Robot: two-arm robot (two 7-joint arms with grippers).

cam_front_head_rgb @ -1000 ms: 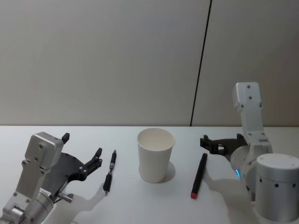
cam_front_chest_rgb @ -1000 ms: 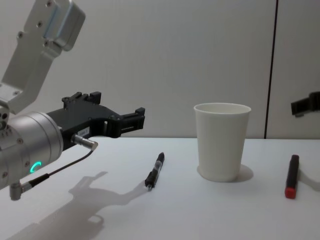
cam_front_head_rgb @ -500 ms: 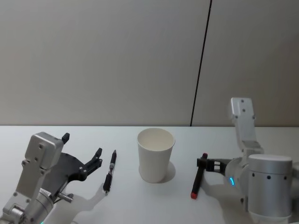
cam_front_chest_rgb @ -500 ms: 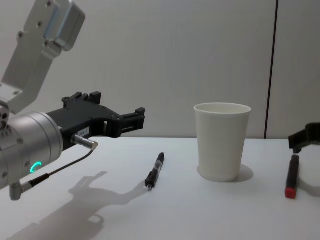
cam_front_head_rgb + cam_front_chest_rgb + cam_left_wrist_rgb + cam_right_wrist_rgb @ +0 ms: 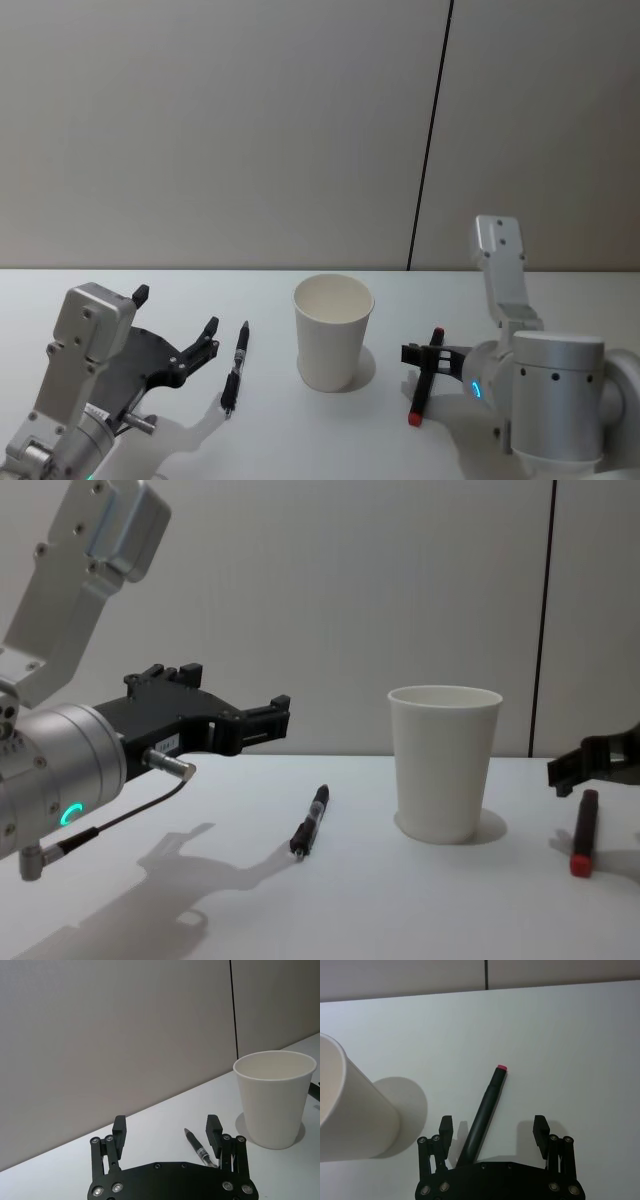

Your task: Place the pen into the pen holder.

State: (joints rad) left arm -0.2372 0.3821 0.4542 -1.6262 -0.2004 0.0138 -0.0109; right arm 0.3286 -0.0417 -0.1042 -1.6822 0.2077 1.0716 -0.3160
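Fingers (image 5: 445, 1130) of the right gripper (image 5: 492, 1124) stood wide apart, one on each side of the red-tipped pen (image 5: 486, 1107). This pen lay flat on the table (image 5: 580, 1035), near the paper cup (image 5: 332, 345) on its right. The left gripper (image 5: 175, 312), also spread wide, hung beside a second pen (image 5: 235, 368) left of the cup.

Left gripper (image 5: 166, 1122): jaws spread wide, nothing between the pads. Black pen (image 5: 199, 1149) lies flat on the white table (image 5: 60, 1160), in line with the gap and well below the fingers (image 5: 214, 1130); its near end is hidden behind one finger's linkage, with no contact. Pen holder (image 5: 274, 1100) stands upright outside the jaws, past that same finger, mouth open. Grey wall (image 5: 125, 1025) beyond, with one dark seam (image 5: 233, 1005).
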